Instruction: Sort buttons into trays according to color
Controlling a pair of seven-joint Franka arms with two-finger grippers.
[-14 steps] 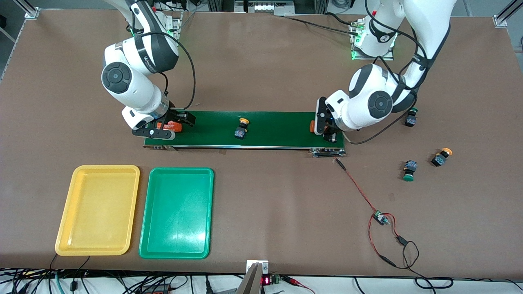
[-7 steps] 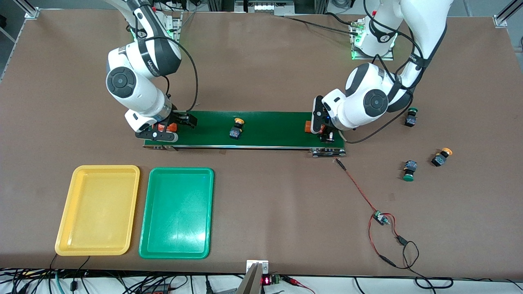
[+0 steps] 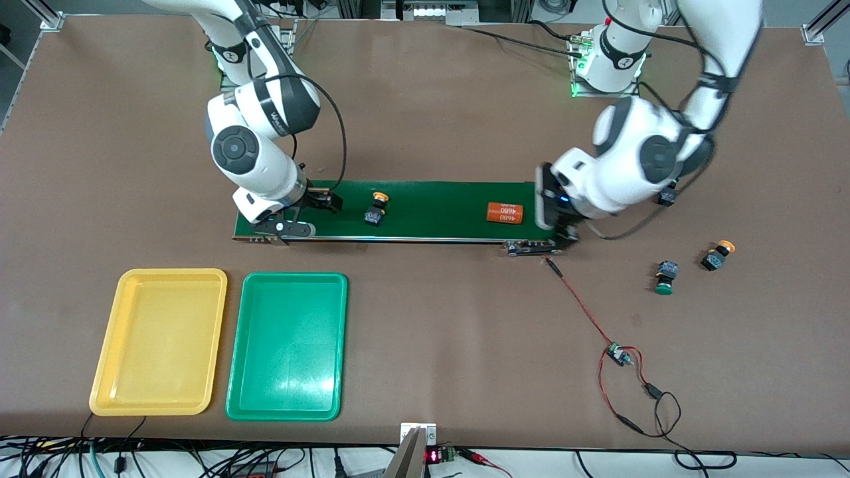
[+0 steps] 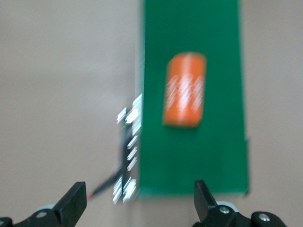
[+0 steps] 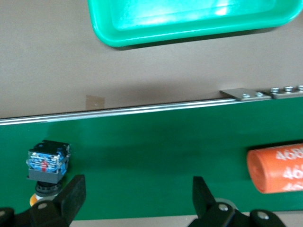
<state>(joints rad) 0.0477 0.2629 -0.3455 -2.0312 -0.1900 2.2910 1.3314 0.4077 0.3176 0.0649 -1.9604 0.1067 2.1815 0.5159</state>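
Note:
One yellow-capped button (image 3: 376, 209) lies on the dark green belt (image 3: 431, 209); the right wrist view shows it (image 5: 47, 165) beside one finger. My right gripper (image 3: 309, 214) (image 5: 137, 198) hangs open and holds nothing over the belt's end nearest the right arm. My left gripper (image 3: 554, 222) (image 4: 137, 205) is open and holds nothing over the belt's other end. A green button (image 3: 664, 277) and a yellow one (image 3: 717, 255) lie on the table toward the left arm's end. Another green button (image 3: 667, 196) peeks from under the left arm. The yellow tray (image 3: 159, 342) and green tray (image 3: 287, 345) (image 5: 189, 19) hold nothing.
An orange cylinder with white print (image 3: 505, 212) (image 4: 185, 90) lies on the belt beside my left gripper. A second one (image 5: 279, 168) lies on the belt by my right gripper. A red-black wire with a small board (image 3: 617, 355) trails from the belt's end toward the front camera.
My left gripper has opened and let go of the orange cylinder, then drawn back toward the belt's end. The right gripper has slid along the belt toward the yellow button, which has drifted toward it.

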